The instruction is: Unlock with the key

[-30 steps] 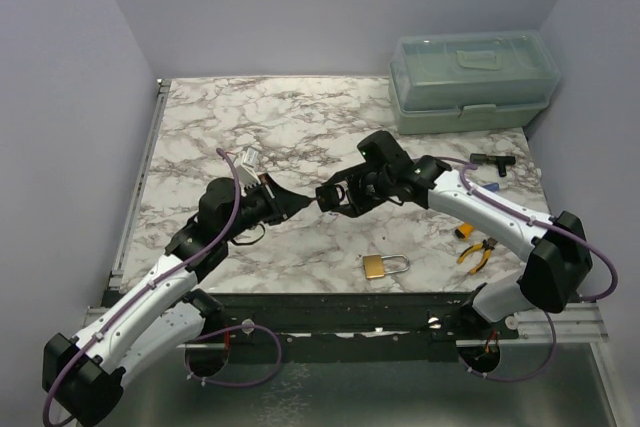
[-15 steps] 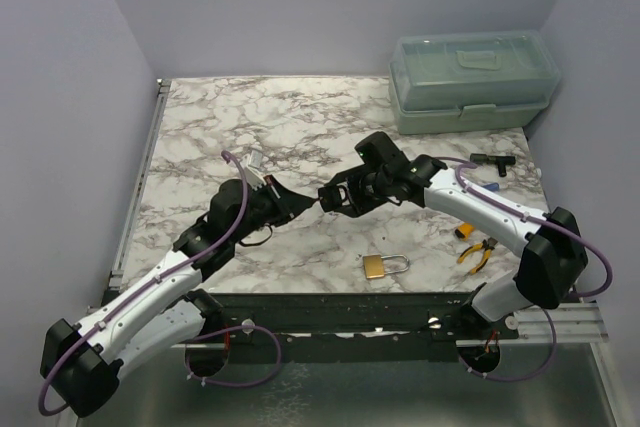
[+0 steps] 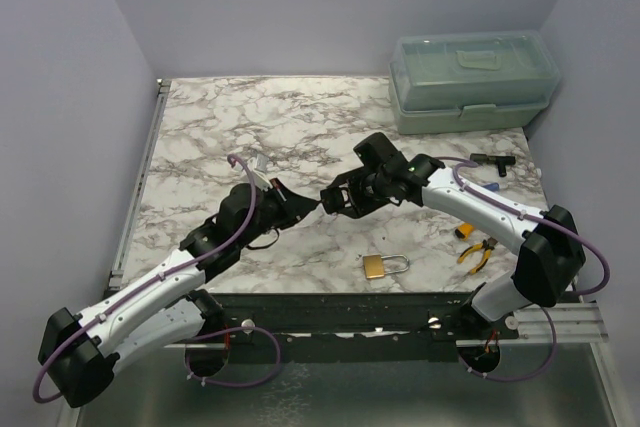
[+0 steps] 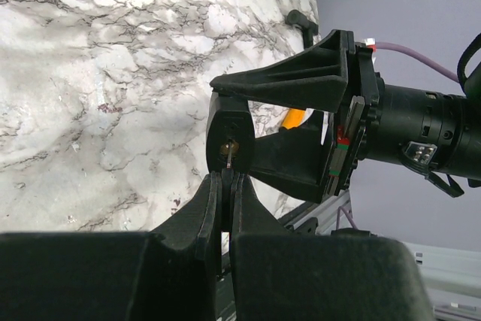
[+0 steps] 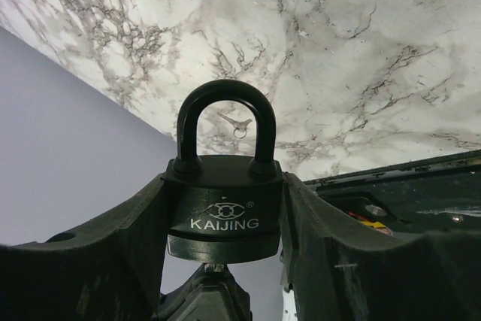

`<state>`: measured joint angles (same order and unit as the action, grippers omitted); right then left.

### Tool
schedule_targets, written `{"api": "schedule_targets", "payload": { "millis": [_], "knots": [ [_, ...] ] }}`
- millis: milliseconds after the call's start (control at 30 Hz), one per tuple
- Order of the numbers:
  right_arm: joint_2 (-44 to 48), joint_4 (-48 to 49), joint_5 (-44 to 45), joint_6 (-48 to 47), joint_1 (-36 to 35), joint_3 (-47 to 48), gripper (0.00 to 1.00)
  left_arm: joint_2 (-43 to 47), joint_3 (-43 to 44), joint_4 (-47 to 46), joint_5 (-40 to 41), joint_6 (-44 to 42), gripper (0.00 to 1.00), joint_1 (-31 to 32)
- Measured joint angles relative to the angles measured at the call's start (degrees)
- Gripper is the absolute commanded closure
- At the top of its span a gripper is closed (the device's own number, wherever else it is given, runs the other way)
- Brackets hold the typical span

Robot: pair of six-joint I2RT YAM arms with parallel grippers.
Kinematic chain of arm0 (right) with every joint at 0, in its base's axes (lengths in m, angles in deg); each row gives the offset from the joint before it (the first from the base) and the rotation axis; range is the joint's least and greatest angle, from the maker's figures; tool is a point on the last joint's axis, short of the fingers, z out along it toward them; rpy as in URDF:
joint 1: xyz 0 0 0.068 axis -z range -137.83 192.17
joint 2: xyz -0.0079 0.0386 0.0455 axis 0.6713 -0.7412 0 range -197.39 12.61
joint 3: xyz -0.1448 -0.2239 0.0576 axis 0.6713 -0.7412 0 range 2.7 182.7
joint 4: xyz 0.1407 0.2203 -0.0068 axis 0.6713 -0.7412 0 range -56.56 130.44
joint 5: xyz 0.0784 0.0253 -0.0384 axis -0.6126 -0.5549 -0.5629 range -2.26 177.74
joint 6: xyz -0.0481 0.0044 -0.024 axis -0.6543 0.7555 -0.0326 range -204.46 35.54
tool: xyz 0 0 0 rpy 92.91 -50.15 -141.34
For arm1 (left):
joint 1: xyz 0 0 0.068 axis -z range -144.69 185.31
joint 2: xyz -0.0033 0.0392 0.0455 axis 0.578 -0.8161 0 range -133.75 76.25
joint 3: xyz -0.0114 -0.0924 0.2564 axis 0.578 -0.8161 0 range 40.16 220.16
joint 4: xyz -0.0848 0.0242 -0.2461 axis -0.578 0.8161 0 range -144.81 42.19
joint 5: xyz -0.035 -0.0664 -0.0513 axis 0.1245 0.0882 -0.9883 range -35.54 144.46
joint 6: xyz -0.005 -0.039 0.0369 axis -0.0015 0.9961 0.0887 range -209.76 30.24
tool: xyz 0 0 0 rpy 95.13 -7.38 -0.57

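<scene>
1. The left hand [image 4: 227,186] has its fingers pressed together on the key [image 4: 228,160]. The thin blade sticks out from the fingertips and reaches the keyhole in the underside of the black padlock [image 5: 224,219]. How far in it sits cannot be told.
2. The right hand [image 5: 225,193] stands about half open, its two fingers clamped on the side edges of the black padlock's body. The lock is held off the counter [image 3: 250,117], face to the wrist camera. Its shackle [image 5: 223,103] has both legs down in the body.
3. Since a second ago, the left arm [image 3: 160,282] has swung its wrist rightward and closer to the meeting point. The white piece seen at its wrist is still visible. The right arm [image 3: 480,209] has barely moved. The two hands meet at nearly the same spot as before, above the middle of the counter.
4. Nothing lying on the counter has moved. The brass padlock [image 3: 383,266] lies near the front edge, and the yellow-handled pliers [image 3: 477,254] lie to its right. A small black T-shaped piece [image 3: 490,161] lies further back on the right.
5. The counter is white marble pattern with grey veins. A pale green toolbox [image 3: 472,82] with its lid down stands at the far right corner.
6. Plain lilac walls [image 3: 300,7] close in the back and both sides.
</scene>
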<state>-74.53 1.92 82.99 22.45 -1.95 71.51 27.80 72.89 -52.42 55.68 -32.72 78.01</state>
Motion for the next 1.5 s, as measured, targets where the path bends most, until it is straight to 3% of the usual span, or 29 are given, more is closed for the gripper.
{"api": "schedule_targets", "payload": {
  "millis": [533, 1067, 1500],
  "knots": [
    [0.0, 0.0, 0.1, -0.4, 0.1, -0.3, 1.00, 0.0, -0.7, -0.8, 4.0, 0.0, 1.00, 3.0],
    [0.0, -1.0, 4.5, -1.3, 1.3, -0.6, 1.00, -8.1, 2.8, -2.1, 12.6, 3.3, 1.00, 7.8],
    [0.4, -1.4, 5.1, -2.4, 1.5, -0.6, 1.00, -9.0, 3.5, -3.4, 14.3, -2.2, 1.00, 9.9]
  ]
}}
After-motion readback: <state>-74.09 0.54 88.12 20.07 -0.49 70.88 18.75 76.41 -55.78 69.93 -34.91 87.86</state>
